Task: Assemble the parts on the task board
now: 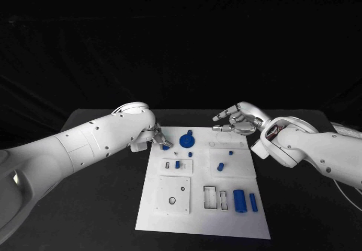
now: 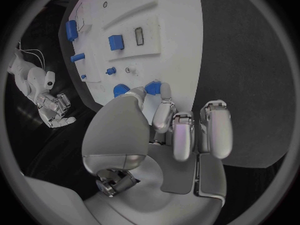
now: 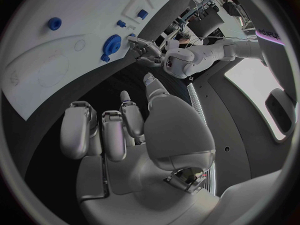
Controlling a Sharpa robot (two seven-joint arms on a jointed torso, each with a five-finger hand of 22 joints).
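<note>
Blue small part (image 2: 153, 87) is pinched by the left hand (image 1: 157, 138) at the task board's (image 1: 234, 225) far left corner; seating it seems next. Right hand (image 1: 235, 121) hovers, fingers apart.

Small blue part (image 1: 165, 147) at task board (image 1: 202, 225) far-left corner: mostly hidden under left hand (image 1: 158, 138); grip unclear.
</note>
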